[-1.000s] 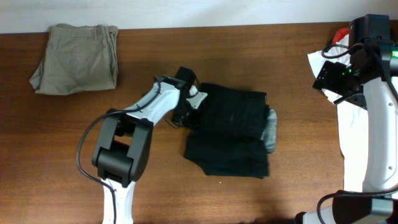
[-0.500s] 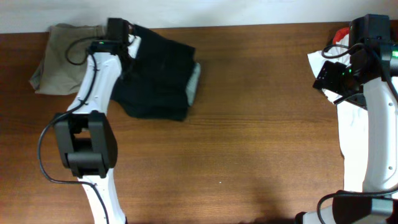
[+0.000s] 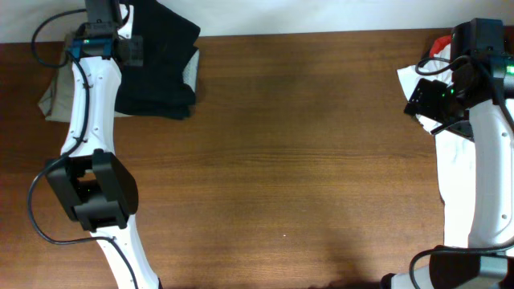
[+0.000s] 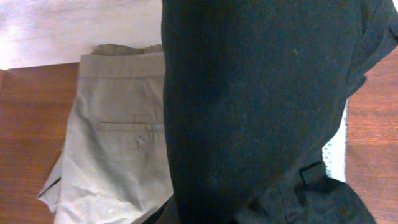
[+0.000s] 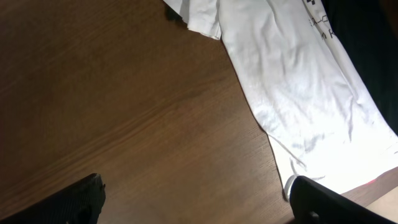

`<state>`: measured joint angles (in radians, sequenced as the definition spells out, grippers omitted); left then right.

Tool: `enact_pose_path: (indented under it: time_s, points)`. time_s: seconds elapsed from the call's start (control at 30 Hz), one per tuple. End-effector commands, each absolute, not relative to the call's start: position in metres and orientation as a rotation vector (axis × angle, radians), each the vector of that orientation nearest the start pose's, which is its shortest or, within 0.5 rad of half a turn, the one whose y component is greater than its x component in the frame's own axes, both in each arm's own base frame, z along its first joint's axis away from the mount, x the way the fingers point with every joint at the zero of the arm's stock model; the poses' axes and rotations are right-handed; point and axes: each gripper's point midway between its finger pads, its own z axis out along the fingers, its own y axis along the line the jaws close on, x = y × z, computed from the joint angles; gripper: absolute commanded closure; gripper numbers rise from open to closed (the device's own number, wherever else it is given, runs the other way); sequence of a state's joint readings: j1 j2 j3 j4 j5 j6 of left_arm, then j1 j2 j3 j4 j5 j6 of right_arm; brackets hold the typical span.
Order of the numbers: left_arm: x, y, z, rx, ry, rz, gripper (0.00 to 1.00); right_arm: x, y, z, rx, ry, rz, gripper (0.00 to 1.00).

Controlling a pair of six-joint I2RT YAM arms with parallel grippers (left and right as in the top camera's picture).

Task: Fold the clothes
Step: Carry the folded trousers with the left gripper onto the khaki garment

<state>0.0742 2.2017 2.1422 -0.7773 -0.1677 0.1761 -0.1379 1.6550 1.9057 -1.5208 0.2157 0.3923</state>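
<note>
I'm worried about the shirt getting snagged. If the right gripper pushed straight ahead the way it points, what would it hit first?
The right gripper would probably meet the bare wooden table, just beside the white T-shirt; depth is unclear.

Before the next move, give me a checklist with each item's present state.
1. Black garment folded into a bundle: ok.
2. Left gripper holding it: cannot tell, cloth hides the jaws.
3. Lined up over the khaki garment: not ok, covers one side only.
4. Inside the table's far edge: not ok, reaches past it.
5. Right gripper free: ok, jaws open, empty, near the white shirt.
</note>
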Motion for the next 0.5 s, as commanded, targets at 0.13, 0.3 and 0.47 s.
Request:
enact_pose_path:
  time_s: [0.13, 0.3, 0.47]
  points:
    - [0.589, 0.092, 0.211, -0.011, 2.364, 0.359, 0.99, 0.33, -0.083, 0.266, 0.787, 2.687, -0.242, 0.01]
    - [0.59, 0.133, 0.219, -0.095, 2.318, 0.394, 0.99, 0.33, -0.083, 0.266, 0.787, 2.687, -0.242, 0.01]
    - [0.59, 0.157, 0.226, -0.135, 2.283, 0.419, 0.99, 0.33, -0.083, 0.266, 0.787, 2.687, -0.242, 0.01]
